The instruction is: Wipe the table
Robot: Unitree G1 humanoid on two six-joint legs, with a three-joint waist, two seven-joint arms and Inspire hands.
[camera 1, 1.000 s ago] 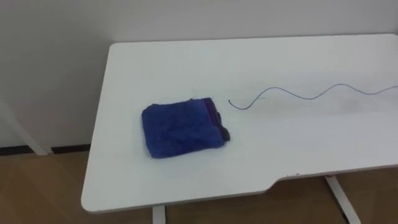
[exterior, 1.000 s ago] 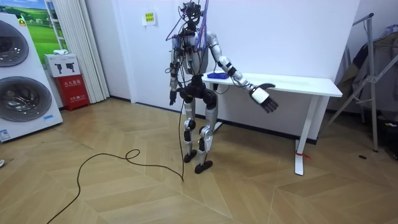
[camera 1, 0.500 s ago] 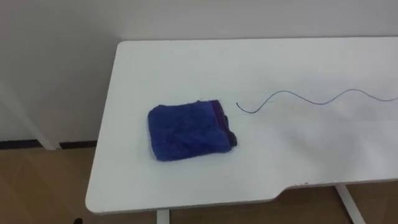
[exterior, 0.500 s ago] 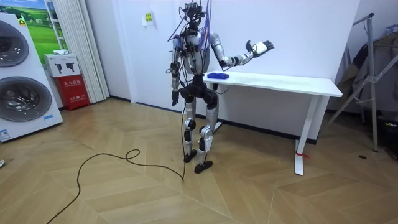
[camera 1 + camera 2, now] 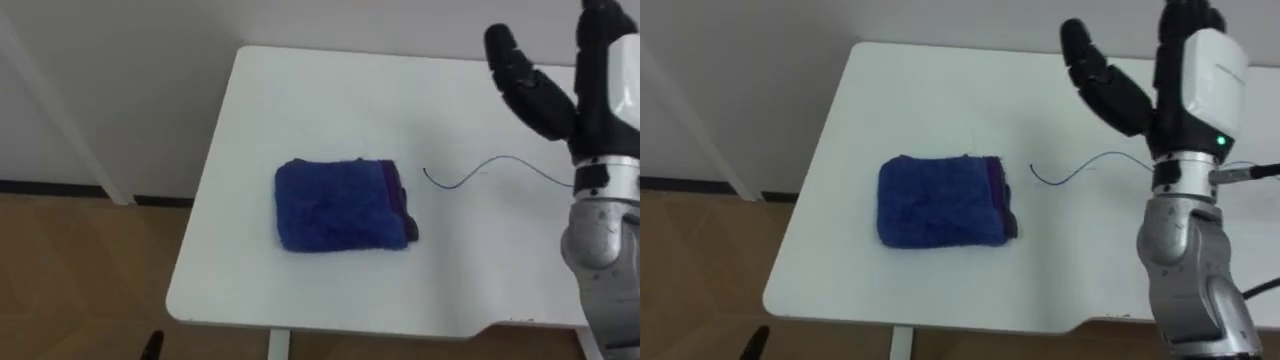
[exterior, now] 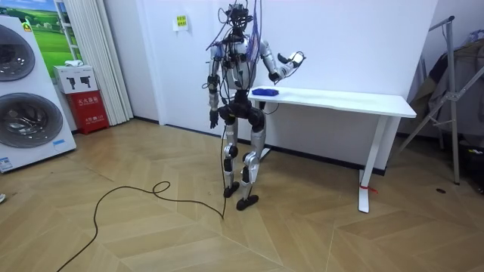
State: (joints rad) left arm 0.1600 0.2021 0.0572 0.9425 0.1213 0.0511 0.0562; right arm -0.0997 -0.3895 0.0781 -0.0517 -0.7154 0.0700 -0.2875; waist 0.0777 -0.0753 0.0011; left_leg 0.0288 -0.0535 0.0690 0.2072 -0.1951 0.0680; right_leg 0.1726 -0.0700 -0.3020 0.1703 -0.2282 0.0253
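Note:
A folded blue cloth (image 5: 340, 205) (image 5: 940, 200) lies flat near the left end of the white table (image 5: 330, 90) (image 5: 930, 80). My right hand (image 5: 530, 85) (image 5: 1195, 70) is raised above the table to the right of the cloth, open with straight fingers and well apart from it. A thin blue wavy line (image 5: 480, 170) runs across the tabletop below that hand. In the room view I stand at the table's (image 6: 355, 100) end by the cloth (image 6: 263, 91), right hand (image 6: 289, 60) lifted, left hand (image 6: 212, 119) hanging at my side.
The table's left and front edges drop to wooden floor (image 5: 70, 280). A white wall (image 5: 120, 60) lies behind. Washing machines (image 6: 26, 106) and a red box (image 6: 87, 109) stand at the room view's left, a metal rack (image 6: 450, 91) at its right.
My right arm has swung up from below table height to above the table, and the hand has come into the eye views. The eye views have shifted, so the table sits further right.

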